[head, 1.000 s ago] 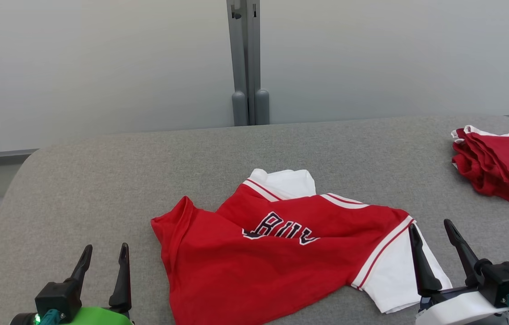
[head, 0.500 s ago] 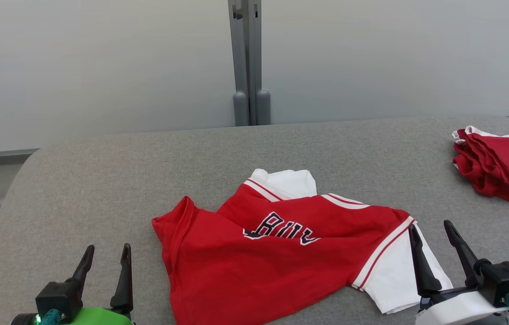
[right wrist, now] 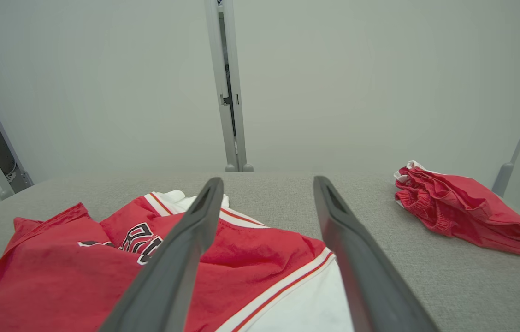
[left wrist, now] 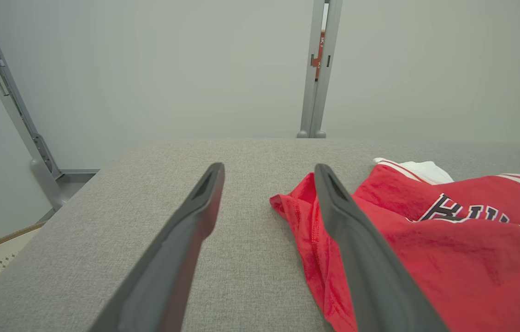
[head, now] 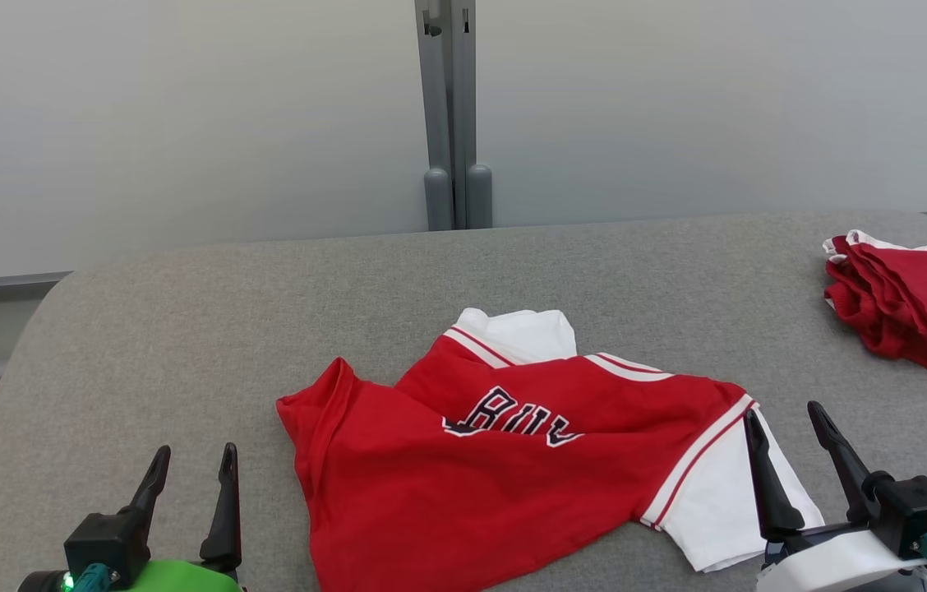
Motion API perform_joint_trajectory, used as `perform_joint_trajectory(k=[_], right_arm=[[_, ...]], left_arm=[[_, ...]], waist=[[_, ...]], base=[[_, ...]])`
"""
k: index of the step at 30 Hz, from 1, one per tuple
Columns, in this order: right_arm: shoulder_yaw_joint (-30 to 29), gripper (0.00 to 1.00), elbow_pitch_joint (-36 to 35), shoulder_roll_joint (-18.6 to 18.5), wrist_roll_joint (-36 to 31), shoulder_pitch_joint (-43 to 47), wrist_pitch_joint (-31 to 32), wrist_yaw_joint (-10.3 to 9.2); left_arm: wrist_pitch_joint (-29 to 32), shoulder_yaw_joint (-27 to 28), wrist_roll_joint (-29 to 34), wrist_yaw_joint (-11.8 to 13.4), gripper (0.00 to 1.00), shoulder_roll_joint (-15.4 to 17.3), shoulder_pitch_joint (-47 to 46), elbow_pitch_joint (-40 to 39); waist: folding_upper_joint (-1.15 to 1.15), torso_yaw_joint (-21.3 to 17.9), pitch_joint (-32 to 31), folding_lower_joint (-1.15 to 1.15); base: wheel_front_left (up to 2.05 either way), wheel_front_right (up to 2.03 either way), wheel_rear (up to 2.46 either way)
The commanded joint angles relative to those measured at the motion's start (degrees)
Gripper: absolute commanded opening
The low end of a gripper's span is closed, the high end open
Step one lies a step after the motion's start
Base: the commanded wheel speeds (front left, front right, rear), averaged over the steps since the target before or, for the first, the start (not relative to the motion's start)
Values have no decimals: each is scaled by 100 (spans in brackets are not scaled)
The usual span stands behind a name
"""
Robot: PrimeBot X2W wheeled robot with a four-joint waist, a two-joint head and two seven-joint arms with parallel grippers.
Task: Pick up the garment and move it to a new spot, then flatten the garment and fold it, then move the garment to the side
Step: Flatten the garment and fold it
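Over the last second I see next to nothing change. The picture from the head nudged very slightly at first, which I take for the camera, and the garment has kept the same creases and outline. Both arms have stayed parked, so I judge the first step, the pick-up, has not yet begun.

The garment, a red jersey with white sleeves and dark lettering, lies crumpled in the middle of the grey table, reaching down to its near edge. One white sleeve points to the far edge, the other to the near right corner. A second bundle of red cloth sits well apart at the far right corner.

My left gripper hovers by the near edge, left of the jersey, its fingers spread wide with nothing between them. In the left wrist view one finger crosses the red hem, but it does not touch. My right gripper is just as wide, its fingers straddling the striped seam of the near white sleeve. It holds nothing, and the tips are held above the cloth
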Motion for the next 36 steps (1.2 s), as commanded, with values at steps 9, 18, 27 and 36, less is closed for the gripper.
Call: perform_joint_trajectory(k=[9, 18, 27, 36], right_arm=[[8, 100, 6, -1, -25, 72, 10, 0], [17, 100, 59, -22, -4, 40, -6, -1], [-1, 100, 23, 1, -34, 70, 18, -1], [-54, 100, 178, -29, -5, -24, -20, 0]], left_arm=[[-16, -37, -84, 58, 100, 71, 89, 7], [-43, -66, -131, 96, 100, 93, 87, 28], [-48, -107, -157, 112, 100, 113, 107, 23], [32, -337, -171, -17, 100, 57, 193, 203]], waist=[[0, 7, -11, 0], [0, 4, -20, 0], [0, 11, -24, 0], [0, 21, 12, 0]], base=[[0, 0, 0], [0, 0, 0], [0, 0, 0], [0, 0, 0]])
